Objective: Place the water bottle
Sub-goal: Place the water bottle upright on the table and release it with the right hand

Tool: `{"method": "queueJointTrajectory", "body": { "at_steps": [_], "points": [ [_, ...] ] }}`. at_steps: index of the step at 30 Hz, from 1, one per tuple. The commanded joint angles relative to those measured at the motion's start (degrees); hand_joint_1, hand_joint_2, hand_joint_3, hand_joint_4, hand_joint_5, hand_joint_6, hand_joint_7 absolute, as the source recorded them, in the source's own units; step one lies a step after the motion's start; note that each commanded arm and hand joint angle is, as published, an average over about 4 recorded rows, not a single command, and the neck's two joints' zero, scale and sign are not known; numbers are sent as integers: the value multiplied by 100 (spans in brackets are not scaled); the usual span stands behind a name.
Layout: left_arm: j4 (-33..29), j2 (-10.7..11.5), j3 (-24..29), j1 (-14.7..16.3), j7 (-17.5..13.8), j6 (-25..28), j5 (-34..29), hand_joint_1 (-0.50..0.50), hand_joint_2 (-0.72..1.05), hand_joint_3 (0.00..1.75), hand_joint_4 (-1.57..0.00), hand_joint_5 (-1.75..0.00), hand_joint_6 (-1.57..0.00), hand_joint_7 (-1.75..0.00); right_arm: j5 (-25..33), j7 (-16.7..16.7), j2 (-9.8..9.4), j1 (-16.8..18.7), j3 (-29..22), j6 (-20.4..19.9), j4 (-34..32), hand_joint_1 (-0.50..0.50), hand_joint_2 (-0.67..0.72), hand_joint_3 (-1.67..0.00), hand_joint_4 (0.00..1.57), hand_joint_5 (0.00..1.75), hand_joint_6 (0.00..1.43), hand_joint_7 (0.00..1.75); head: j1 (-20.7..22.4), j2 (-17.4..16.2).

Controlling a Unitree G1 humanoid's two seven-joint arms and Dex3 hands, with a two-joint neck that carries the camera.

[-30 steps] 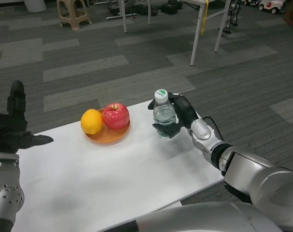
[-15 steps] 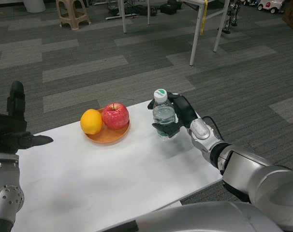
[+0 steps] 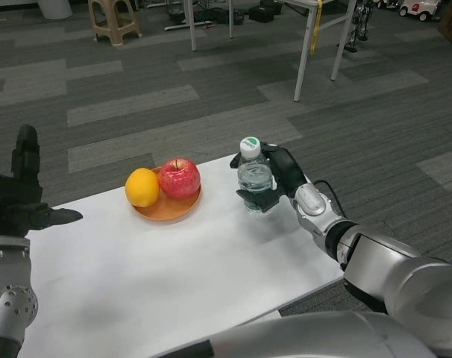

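Right hand (image 3: pixel 274 179) wrapped around water bottle (image 3: pixel 253 177), upright, base at the table (image 3: pixel 136 276) near its far edge. No shift since a second ago: placement reached, release pending. Left hand (image 3: pixel 17 201) spread, empty.

Grey striped carpet floor (image 3: pixel 136 104); beige plastic stool (image 3: pixel 113 21) at 11 o'clock; white metal table legs (image 3: pixel 306 52) at 1 o'clock.
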Motion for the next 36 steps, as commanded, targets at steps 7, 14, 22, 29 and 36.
{"method": "queueJointTrajectory", "body": {
  "at_steps": [7,14,22,29,36],
  "points": [
    [74,-4,10,-99,2,-12,-6,-50,-19,9,0,-10,0,0,32,46,38,252,-156,-2,-6,-33,-35,-159,157,150,136,148,1,-9],
    [74,-6,10,-104,2,-12,-6,-50,-19,7,0,-10,0,0,32,257,30,358,-248,-2,-120,-34,-29,-159,144,162,121,159,9,-10],
    [107,-6,10,-119,2,-12,-6,-50,-19,7,0,-10,0,0,32,564,-6,470,-316,-2,-298,-43,-19,-129,23,65,11,80,-11,-12],
    [111,-4,10,-123,-3,-12,-6,-50,-19,7,0,-10,0,0,32,802,-21,492,-314,4,-436,-50,0,-59,0,0,0,19,22,-3],
    [109,-4,19,-110,0,-12,-6,-50,-19,7,0,-10,0,0,32,903,-25,503,-349,4,-522,-50,9,-40,0,0,0,14,22,5]
  ]
}}
